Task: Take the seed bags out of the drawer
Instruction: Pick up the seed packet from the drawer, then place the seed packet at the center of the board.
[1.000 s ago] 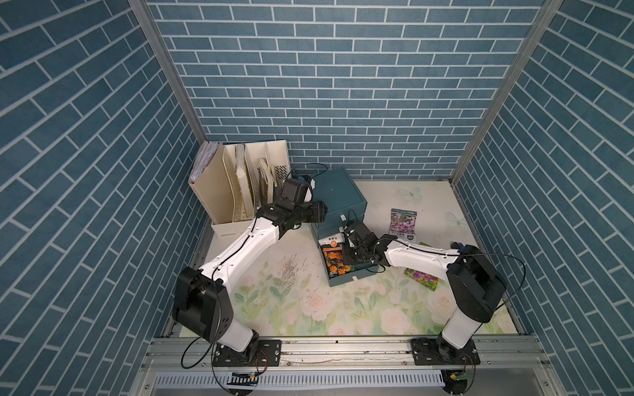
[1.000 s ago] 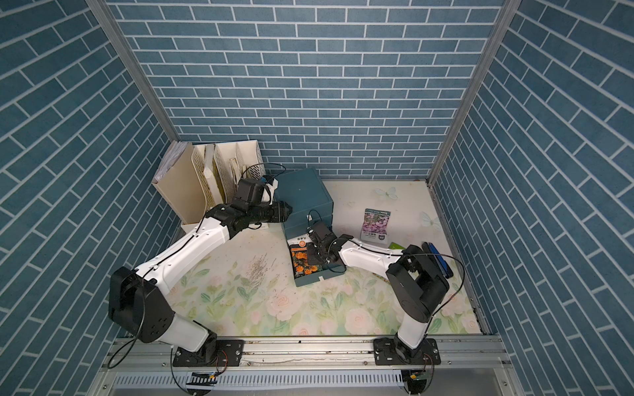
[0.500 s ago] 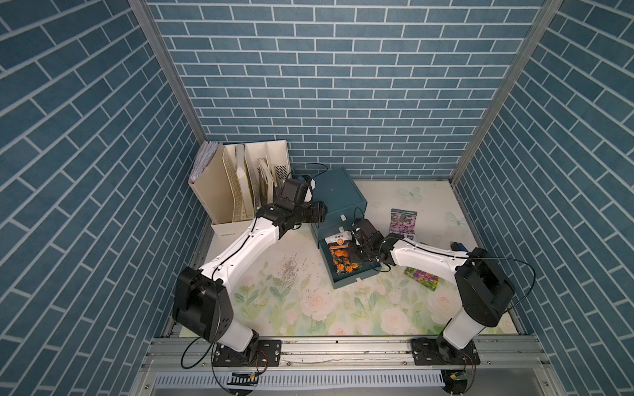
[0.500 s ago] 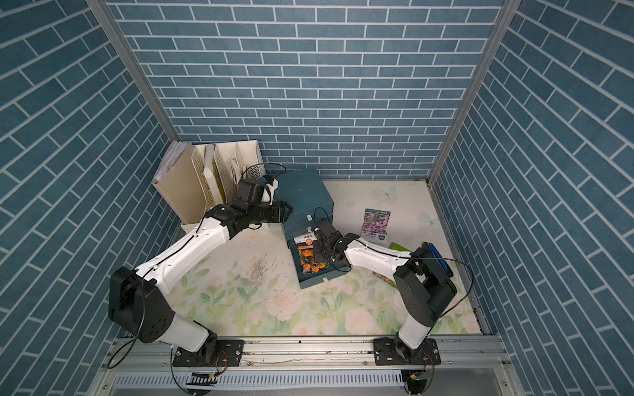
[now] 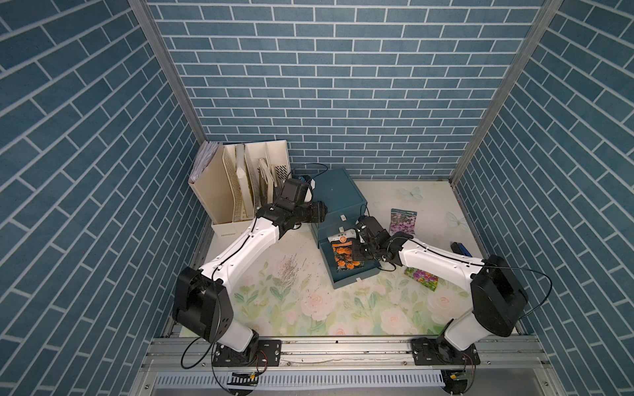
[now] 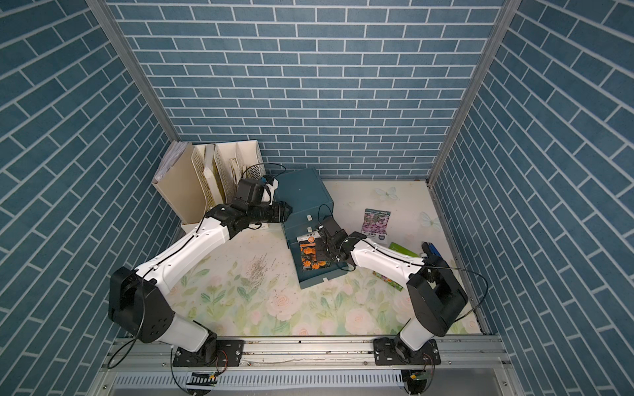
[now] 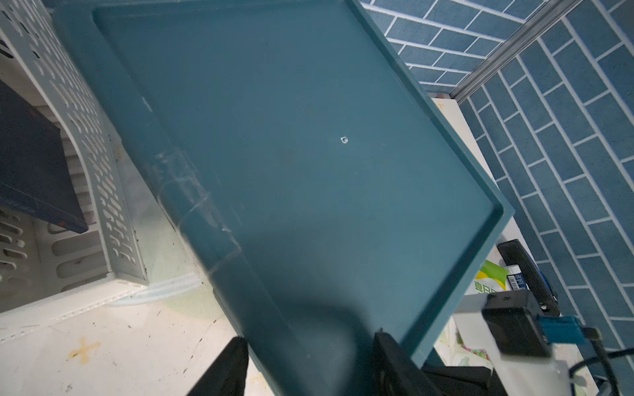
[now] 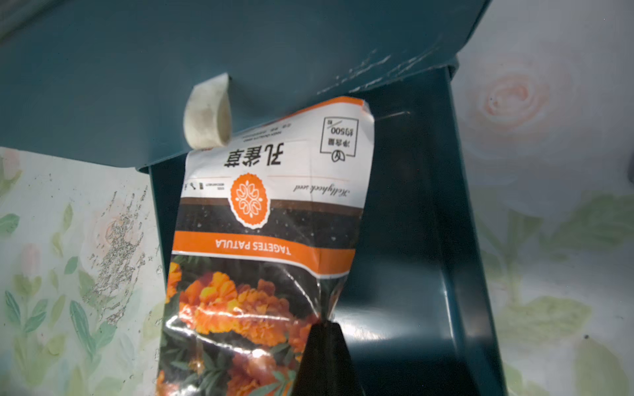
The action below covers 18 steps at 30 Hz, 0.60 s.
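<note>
Enclosing a floral mat (image 5: 308,308) stand blue brick walls (image 5: 326,85); right gripper (image 5: 359,247) pinches orange seed bag (image 5: 344,258), left gripper (image 5: 319,213) hovers part open by cabinet (image 5: 338,192).

The orange seed bag (image 8: 260,274) is glossy printed film, creased and catching white glare; the drawer (image 8: 411,240) is smooth teal plastic with a soft sheen; the cabinet (image 7: 291,154) top is matt teal plastic, scuffed pale along one edge; the tabletop (image 8: 68,205) covering is flower-printed, flaked in one patch; the file rack (image 7: 96,137) is pale perforated plastic.
</note>
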Each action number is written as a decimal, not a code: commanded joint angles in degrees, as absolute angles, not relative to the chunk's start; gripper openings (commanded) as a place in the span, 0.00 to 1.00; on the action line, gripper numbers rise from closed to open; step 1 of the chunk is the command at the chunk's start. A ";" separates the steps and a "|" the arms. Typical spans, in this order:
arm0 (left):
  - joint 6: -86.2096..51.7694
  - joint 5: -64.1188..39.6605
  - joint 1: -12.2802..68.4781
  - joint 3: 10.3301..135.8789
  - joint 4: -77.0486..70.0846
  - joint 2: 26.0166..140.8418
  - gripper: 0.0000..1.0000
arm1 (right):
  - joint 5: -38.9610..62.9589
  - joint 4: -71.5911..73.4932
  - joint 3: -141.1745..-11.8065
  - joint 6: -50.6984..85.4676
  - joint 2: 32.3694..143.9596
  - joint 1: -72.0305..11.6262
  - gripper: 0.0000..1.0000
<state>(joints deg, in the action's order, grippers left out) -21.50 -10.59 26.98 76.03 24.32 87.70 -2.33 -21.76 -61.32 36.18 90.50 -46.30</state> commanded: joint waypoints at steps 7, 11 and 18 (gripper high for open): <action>-18.90 -12.78 28.40 73.70 34.80 89.47 0.61 | -1.12 -28.23 -59.75 37.09 85.05 -45.91 0.00; -18.98 -12.74 28.44 73.56 34.85 89.32 0.62 | -1.31 -31.30 -58.44 36.98 81.68 -45.28 0.00; -19.07 -12.50 28.56 73.56 34.98 89.09 0.62 | -2.68 -36.22 -56.08 36.33 74.75 -42.10 0.00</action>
